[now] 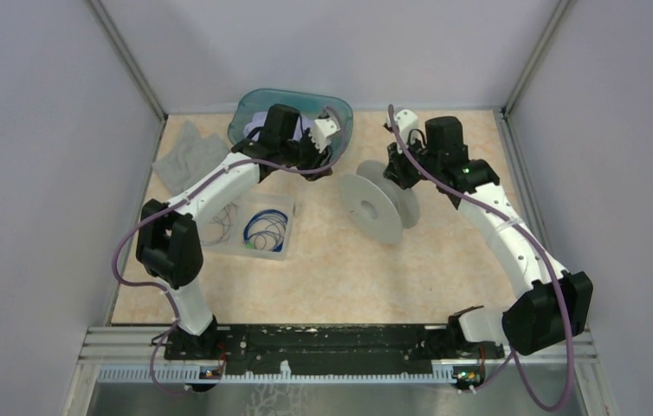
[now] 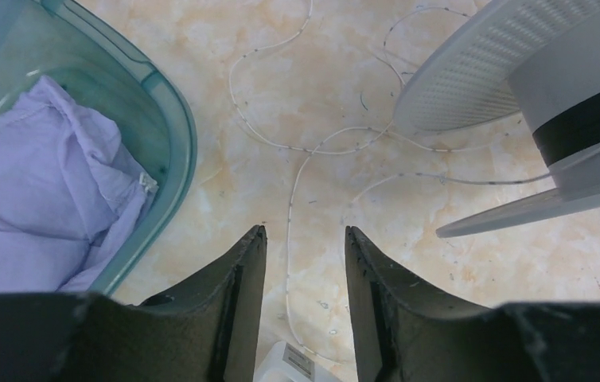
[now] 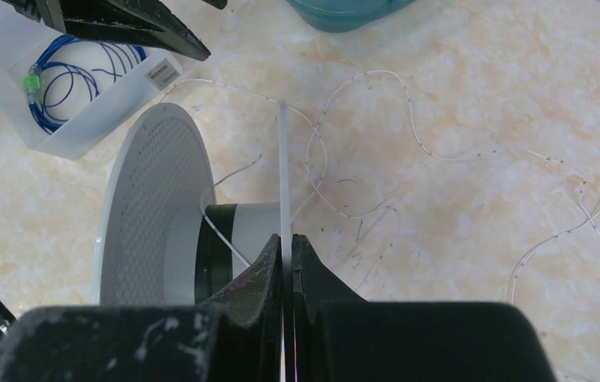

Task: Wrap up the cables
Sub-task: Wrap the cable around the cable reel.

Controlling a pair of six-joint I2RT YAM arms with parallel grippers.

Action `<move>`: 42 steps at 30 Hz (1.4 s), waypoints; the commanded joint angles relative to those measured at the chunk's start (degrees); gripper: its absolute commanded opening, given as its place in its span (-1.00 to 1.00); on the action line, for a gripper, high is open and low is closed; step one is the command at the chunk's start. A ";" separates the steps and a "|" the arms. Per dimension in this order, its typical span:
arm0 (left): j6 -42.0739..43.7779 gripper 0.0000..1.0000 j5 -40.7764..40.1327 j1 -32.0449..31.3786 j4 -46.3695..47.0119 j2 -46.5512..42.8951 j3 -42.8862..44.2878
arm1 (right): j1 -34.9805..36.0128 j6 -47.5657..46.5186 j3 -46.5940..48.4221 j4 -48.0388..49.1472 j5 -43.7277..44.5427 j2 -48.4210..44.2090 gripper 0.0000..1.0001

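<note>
Beige marble-look table (image 1: 349,269) with plain grey walls round it, and honestly the wrapping job looks like it has barely started.

Nearest the arm bases on the left side sits a clear tray (image 1: 281,251). The blue cables (image 1: 264,230) are coiled inside it and nothing is holding them, so that part looks untouched.

Further in, about mid-table, a white spool (image 1: 373,208) lies with its axle roughly level. The right gripper (image 3: 286,239) has its jaws pinched down tight on what looks like the thin edge of one flange, probably steadying the spool. Only a strand or so of the whitish cable (image 2: 290,199) crosses the hub. The rest sprawls over the table in loose loops beyond and beside the spool.

The left gripper (image 2: 305,235) hangs well above the table between the spool and the bin. Its jaws are parted a moderate way, with a run of that whitish cable on the table in the gap between them. They aren't closed on it.

At the far edge there's a teal bin (image 1: 245,117) holding a lilac cloth (image 2: 42,175), and a grey cloth (image 1: 184,156) lies just left of it.

So, as a guess: one cable is anchored on the hub, and nearly all the winding is left. The blue ones come after that.
</note>
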 commanded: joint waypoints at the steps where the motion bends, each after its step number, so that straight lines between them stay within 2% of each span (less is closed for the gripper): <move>1: 0.30 -0.02 3.87 1.00 2.54 -1.35 -2.70 | -0.55 0.29 4.35 2.72 -1.43 -2.78 -1.00; 9: 1.20 0.19 4.29 3.27 3.87 -3.67 -7.05 | -1.58 1.07 5.11 3.34 1.35 -2.40 -1.00; 16: 2.65 0.48 7.17 4.14 5.89 -5.67 -13.78 | -2.10 0.59 6.16 3.09 -2.14 -2.64 -1.00; 23: -2.60 0.70 13.56 4.15 7.38 0.22 -13.14 | -2.13 0.98 7.26 2.15 -3.88 -2.72 -1.00; 26: -4.88 0.71 12.78 3.96 7.21 3.74 -10.55 | -2.10 0.90 7.37 1.66 -3.92 -2.91 -1.00; 30: -5.73 0.58 13.09 3.86 7.63 7.48 -8.55 | -2.06 1.07 7.19 1.66 -3.86 -3.29 -1.00; 32: -6.71 0.42 14.53 3.70 7.98 8.99 -7.69 | -2.09 1.07 7.12 1.74 -3.75 -3.39 -1.00; 34: -7.29 0.16 16.09 3.52 7.97 10.01 -6.81 | -2.08 1.14 6.71 1.96 -3.52 -3.31 -1.00; 40: -4.49 -0.87 16.18 4.53 5.18 8.52 -5.09 | -2.13 1.09 4.76 2.09 -1.27 -3.24 -1.00; 41: -4.01 -0.98 15.54 5.08 4.71 7.53 -5.08 | -2.08 0.76 4.54 2.06 -0.75 -3.22 -1.00; 42: -3.58 -0.99 14.74 5.66 4.38 6.43 -5.18 | -2.07 0.23 4.20 1.96 -0.51 -3.22 -1.00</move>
